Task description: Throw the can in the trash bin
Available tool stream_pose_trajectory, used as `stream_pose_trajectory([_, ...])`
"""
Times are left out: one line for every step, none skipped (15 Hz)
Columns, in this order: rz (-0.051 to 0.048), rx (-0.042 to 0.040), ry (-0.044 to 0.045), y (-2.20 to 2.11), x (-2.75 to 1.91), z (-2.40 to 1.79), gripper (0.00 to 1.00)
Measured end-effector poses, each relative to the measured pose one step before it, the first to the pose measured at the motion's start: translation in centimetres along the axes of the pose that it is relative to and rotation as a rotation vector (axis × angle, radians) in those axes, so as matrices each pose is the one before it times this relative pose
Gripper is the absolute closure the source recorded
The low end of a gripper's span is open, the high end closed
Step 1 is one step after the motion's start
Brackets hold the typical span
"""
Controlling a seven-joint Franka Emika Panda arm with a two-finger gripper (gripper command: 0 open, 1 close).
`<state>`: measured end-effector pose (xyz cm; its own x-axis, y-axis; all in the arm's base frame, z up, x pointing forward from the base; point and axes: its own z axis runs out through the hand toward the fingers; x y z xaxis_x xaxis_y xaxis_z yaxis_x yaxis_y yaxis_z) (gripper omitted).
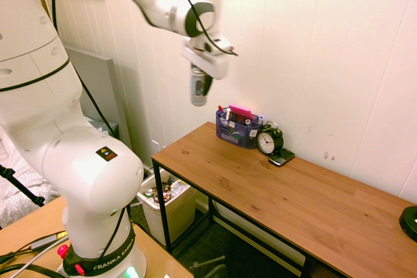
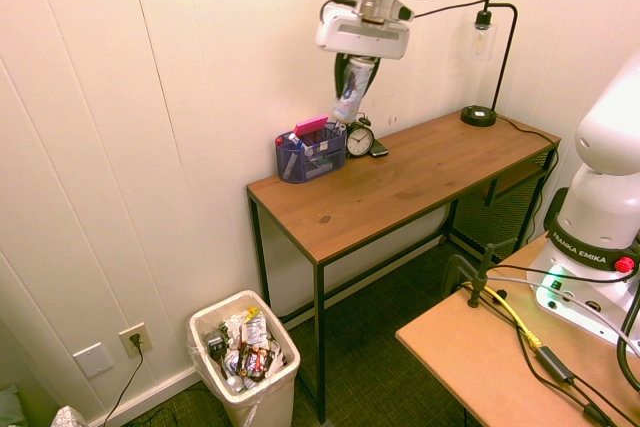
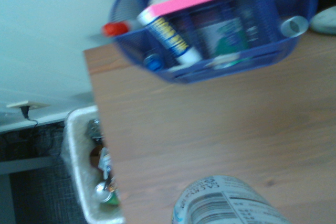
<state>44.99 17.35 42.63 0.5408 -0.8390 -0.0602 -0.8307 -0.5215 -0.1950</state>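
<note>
My gripper (image 1: 200, 86) (image 2: 350, 87) hangs high in the air above the wooden table's left end, shut on the can (image 1: 198, 86) (image 2: 349, 95). The slim white-and-silver can points downward from the fingers, and its printed side shows at the bottom edge of the wrist view (image 3: 226, 203). The cream-white trash bin (image 1: 171, 211) (image 2: 276, 387) stands on the floor left of the table, full of wrappers and litter. In the wrist view the trash bin (image 3: 73, 145) shows past the table's edge.
The wooden table (image 1: 293, 200) (image 2: 400, 182) carries a blue mesh organiser (image 1: 237, 129) (image 2: 309, 153) (image 3: 210, 30), a black alarm clock (image 1: 269, 140) (image 2: 359, 139) and a phone (image 1: 281, 157) by the wall. A black lamp base (image 2: 479, 116) stands at the table's far end.
</note>
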Motion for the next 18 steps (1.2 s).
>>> stream_pose_trajectory([-0.01098, 0.00125, 0.00973, -1.111, -4.904, 0.204, 1.00])
stream_pose_trajectory([-0.01096, 0.00465, 0.01075, -1.190, -4.691, -0.170, 1.00])
stream_pose_trajectory([-0.01072, 0.00507, 0.01442, -1.353, -4.589, -0.510, 1.00])
stream_pose_trajectory([-0.00413, 0.00011, 0.01985, -1.371, -3.693, -0.530, 1.00])
stream_pose_trajectory([0.00694, -0.01532, 0.02667, -1.254, -2.691, -0.197, 1.00])
stream_pose_trajectory([0.02132, -0.02851, 0.02990, -1.216, -1.512, -0.017, 1.00])
stream_pose_trajectory([0.02507, -0.02961, 0.01770, -0.998, -0.955, 0.046, 1.00])
stream_pose_trajectory([0.01761, -0.02311, 0.00851, -0.834, -0.966, 0.471, 1.00])
stream_pose_trajectory([0.01295, -0.02209, 0.01024, -0.750, -0.807, 1.160, 1.00])
stream_pose_trajectory([0.01222, -0.02950, 0.01155, -0.809, -0.716, 1.754, 1.00])
stream_pose_trajectory([0.01136, -0.03434, 0.00277, -1.088, -0.696, 2.095, 1.00])
stream_pose_trajectory([0.00893, -0.02881, -0.00272, -1.545, -0.593, 2.318, 0.00])
stream_pose_trajectory([0.00809, -0.01486, -0.00752, -1.737, -0.610, 2.197, 0.00])
stream_pose_trajectory([0.01207, -0.00321, -0.00416, -1.855, -0.602, 2.478, 0.00])
stream_pose_trajectory([0.01492, -0.00193, 0.00245, -1.616, -0.444, 2.310, 0.00])
stream_pose_trajectory([0.01762, 0.00307, 0.00841, -1.527, -0.319, 1.657, 0.00])
stream_pose_trajectory([0.02509, 0.00638, 0.00897, -1.349, -0.050, 0.513, 0.00])
stream_pose_trajectory([0.02790, 0.00217, 0.01391, -1.196, 0.227, -0.381, 0.00])
